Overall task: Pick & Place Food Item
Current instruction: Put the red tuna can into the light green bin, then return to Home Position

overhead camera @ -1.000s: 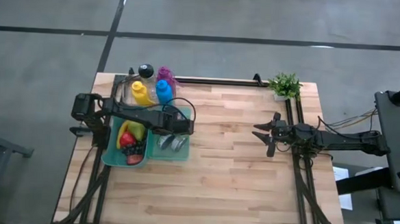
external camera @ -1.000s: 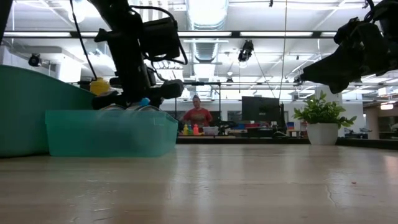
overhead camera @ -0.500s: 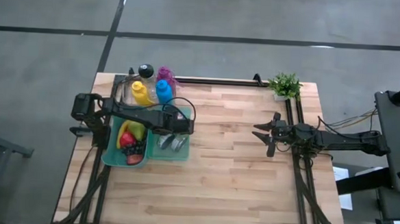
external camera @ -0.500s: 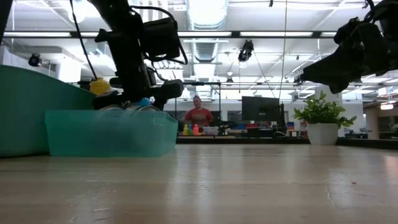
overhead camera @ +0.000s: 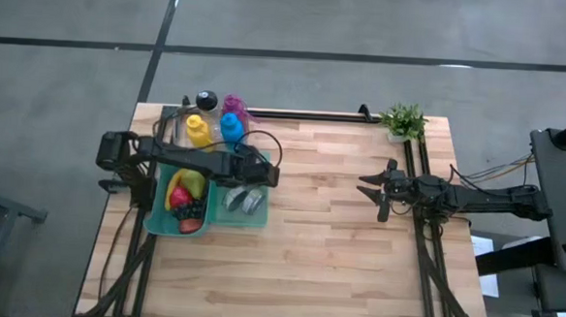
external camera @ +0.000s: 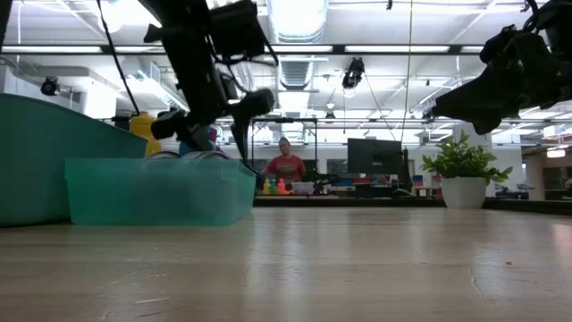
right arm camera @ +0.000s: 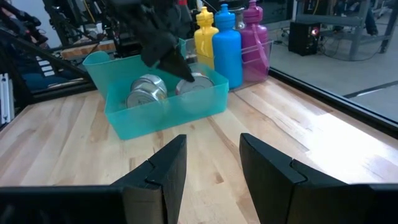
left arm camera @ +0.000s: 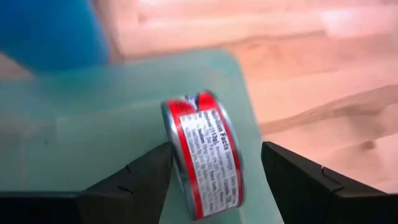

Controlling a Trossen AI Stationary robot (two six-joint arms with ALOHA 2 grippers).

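A small teal bin [overhead camera: 244, 218] [right arm camera: 163, 111] holds silver cans [right arm camera: 146, 91]. One red-labelled can [left arm camera: 205, 155] stands on its edge on the bin floor. My left gripper [overhead camera: 263, 172] [external camera: 246, 116] hangs open over this bin, its fingers on either side of the red-labelled can. A larger teal bin [overhead camera: 156, 215] beside it holds fruit [overhead camera: 186, 194]. My right gripper [overhead camera: 378, 190] [right arm camera: 211, 168] waits open in the air over the table's right half, pointing toward the bins. My left gripper comes from above, slanting down, with the red-labelled can between its open fingers. One finger [left arm camera: 146, 177] stands right next to the can's rim [left arm camera: 171, 149]. Whether it touches the rim, I cannot tell. The can rests in the bin.
Yellow, blue and purple bottles [overhead camera: 217, 128] stand at the far edge behind the bins. A potted plant [overhead camera: 402, 120] sits at the far right corner. Bare wood lies between the bins and the right arm. A person shows in the room beyond [external camera: 284, 165].
My left gripper has risen from low inside the small teal bin to just above its rim, shifting slightly toward the far edge. The cans have stayed in the bin.
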